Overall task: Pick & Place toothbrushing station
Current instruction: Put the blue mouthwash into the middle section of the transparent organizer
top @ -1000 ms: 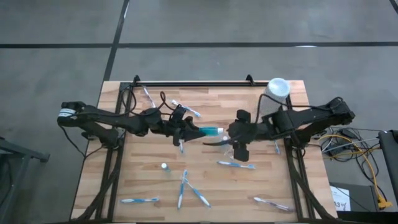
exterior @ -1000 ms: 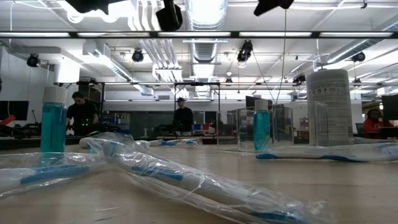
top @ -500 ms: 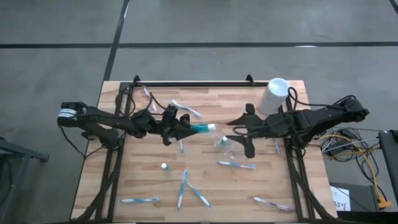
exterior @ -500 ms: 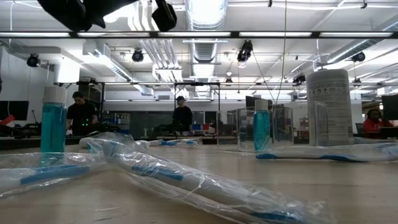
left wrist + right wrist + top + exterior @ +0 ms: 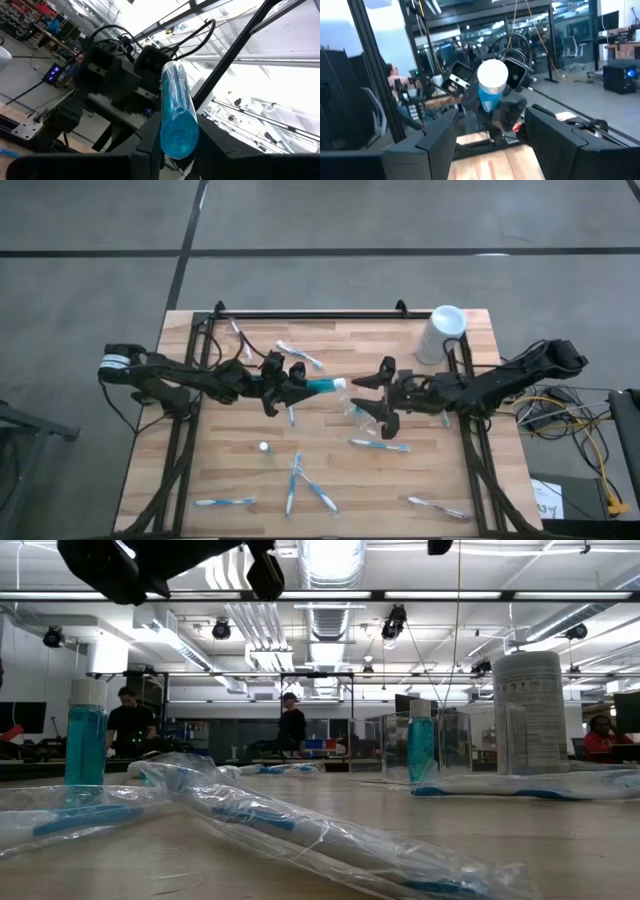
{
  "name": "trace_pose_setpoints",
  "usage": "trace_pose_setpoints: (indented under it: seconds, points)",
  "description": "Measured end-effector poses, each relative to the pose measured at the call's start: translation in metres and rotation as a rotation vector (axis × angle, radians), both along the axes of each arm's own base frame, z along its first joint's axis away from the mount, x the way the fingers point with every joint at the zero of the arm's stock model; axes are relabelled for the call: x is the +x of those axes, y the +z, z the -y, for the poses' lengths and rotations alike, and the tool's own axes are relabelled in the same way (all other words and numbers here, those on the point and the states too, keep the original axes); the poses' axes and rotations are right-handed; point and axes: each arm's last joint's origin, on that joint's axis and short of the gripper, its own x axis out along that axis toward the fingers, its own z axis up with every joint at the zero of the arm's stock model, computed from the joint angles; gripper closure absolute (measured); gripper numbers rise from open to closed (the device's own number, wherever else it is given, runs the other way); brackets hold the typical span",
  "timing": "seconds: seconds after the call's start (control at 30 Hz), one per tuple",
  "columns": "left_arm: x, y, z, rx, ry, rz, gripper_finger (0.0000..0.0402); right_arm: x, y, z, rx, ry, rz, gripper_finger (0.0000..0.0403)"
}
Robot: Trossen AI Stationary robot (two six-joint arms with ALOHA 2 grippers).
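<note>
My left gripper (image 5: pixel 293 386) is shut on a small blue tube (image 5: pixel 322 385) with a white cap (image 5: pixel 493 75), held above the table's middle. My right gripper (image 5: pixel 368 393) stands open just right of the cap, facing it. Its fingers (image 5: pixel 437 135) are apart and hold nothing. A clear box stands on the table under the right gripper. Several wrapped blue-and-white toothbrushes (image 5: pixel 378 445) lie about the table. Another small tube (image 5: pixel 264 448) stands upright on its base near the middle. My left gripper pinches the tube's capless end (image 5: pixel 178 140) between its two fingers (image 5: pixel 150 137). The fingers come from the table's left, about level and tipped a little upward. The tube sticks out forward in line with them. It is lifted clear of the table, its cap toward the right gripper.
A tall white cylinder (image 5: pixel 444 330) stands at the far right corner. A black rail (image 5: pixel 310 314) runs along the far edge. More toothbrushes lie near the front edge (image 5: pixel 225 502) and at the far left (image 5: pixel 300 357). The low view shows two upright tubes (image 5: pixel 421 745).
My right gripper has swung from pointing down to about level, risen, and now faces the tube's cap, still open. My left gripper has drawn the tube slightly toward the table's left edge. The tube has stayed clear of the table.
</note>
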Motion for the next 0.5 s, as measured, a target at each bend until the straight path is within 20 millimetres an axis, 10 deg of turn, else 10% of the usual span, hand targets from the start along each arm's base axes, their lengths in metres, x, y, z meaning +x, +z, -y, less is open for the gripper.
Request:
trace_pose_setpoints:
  seconds: [0.5]
  points:
    - [0.009, -0.01, -0.003, -0.013, 0.019, 0.086, 0.0309, 0.015, -0.008, 0.0, -0.012, -0.121, 0.102, 0.0179]
